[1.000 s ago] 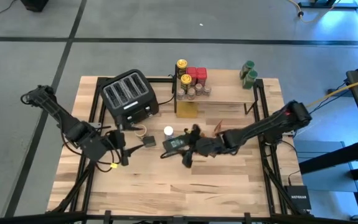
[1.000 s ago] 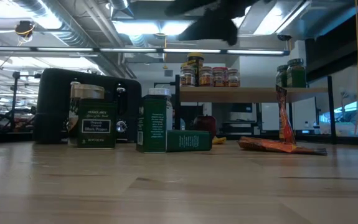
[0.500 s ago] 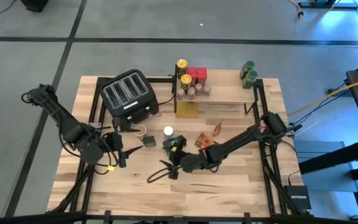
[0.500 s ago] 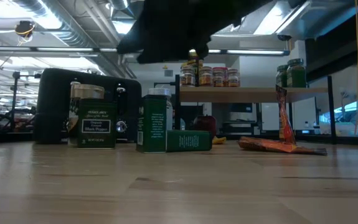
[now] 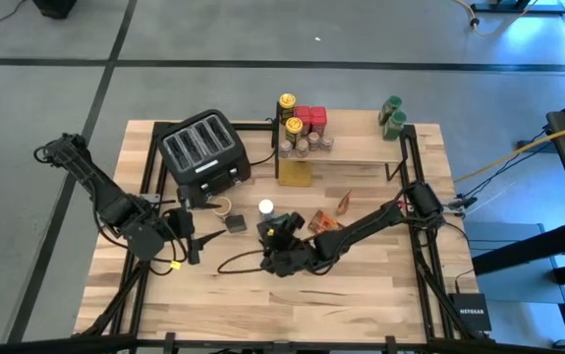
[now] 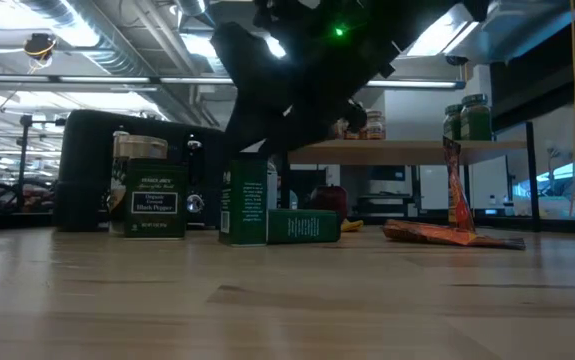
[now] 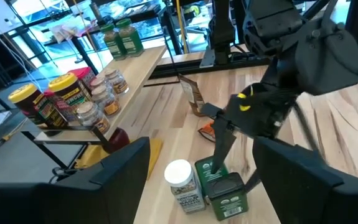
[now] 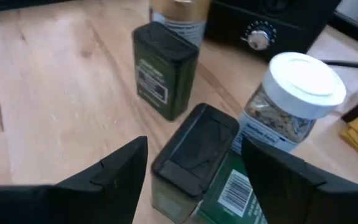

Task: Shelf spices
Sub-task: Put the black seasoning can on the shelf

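risk: right pincer, part open over the standing green tin beside the lying one, may topple the adjacent white-lidded jar; left pincer waits released.

I'm working in what looks like a robotics lab or industrial test space, not a real kitchen. From overhead I see a grey concrete floor marked with dark lines, and my wooden bench standing alone on it in a black metal frame. Loose cables trail off the right side, and a small network box sits by the frame's corner. Looking level across the bench, I see exposed ceiling ducts, pipes and strip lights, with more stands and equipment behind. The toaster and spice jars read as staged kitchen props on a lab setup.
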Tool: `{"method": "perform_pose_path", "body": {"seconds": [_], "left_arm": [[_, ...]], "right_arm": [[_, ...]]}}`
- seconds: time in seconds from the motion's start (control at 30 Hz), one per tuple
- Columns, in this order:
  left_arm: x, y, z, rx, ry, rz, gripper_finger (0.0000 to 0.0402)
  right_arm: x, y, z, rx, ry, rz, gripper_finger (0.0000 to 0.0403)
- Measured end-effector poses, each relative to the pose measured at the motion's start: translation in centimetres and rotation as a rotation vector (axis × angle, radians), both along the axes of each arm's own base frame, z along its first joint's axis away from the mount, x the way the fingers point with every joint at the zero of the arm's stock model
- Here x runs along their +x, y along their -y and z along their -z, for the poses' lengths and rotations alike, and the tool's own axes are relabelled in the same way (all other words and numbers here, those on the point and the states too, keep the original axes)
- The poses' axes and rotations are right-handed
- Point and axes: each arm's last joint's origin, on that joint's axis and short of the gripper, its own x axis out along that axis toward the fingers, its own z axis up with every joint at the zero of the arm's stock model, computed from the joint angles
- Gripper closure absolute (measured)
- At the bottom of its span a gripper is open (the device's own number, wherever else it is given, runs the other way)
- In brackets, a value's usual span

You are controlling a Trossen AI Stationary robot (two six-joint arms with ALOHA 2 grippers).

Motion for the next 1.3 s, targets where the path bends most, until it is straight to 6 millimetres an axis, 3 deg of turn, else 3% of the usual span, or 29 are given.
{"method": "perform_pose_path", "body": {"seconds": [0.3, 0.53, 0.93, 1.07, 1.3], "left_arm": [[0.0, 0.0, 0.0, -0.001, 0.000, -0.001, 0.0123], [0.0, 0.0, 0.0, -0.001, 0.000, 0.000, 0.0123], [0.0, 0.0, 0.0, -0.002, 0.000, 0.000, 0.0123], [0.0, 0.0, 0.0, -0.002, 0.000, 0.001, 0.0123], [0.0, 0.0, 0.0, -0.001, -0.001, 0.001, 0.0123]], "right_arm": [[0.6, -0.2, 1.6, 0.054, 0.033, 0.012, 0.0137], [0.8, -0.1, 2.8, -0.012, 0.009, 0.016, 0.0148], [1.6, 0.8, 3.7, -0.011, -0.010, -0.025, 0.0274], [0.9, -0.3, 2.5, -0.085, -0.028, -0.053, 0.0275], [-1.3, -1.9, -2.4, -0.156, 0.029, -0.025, 0.0275]]}}
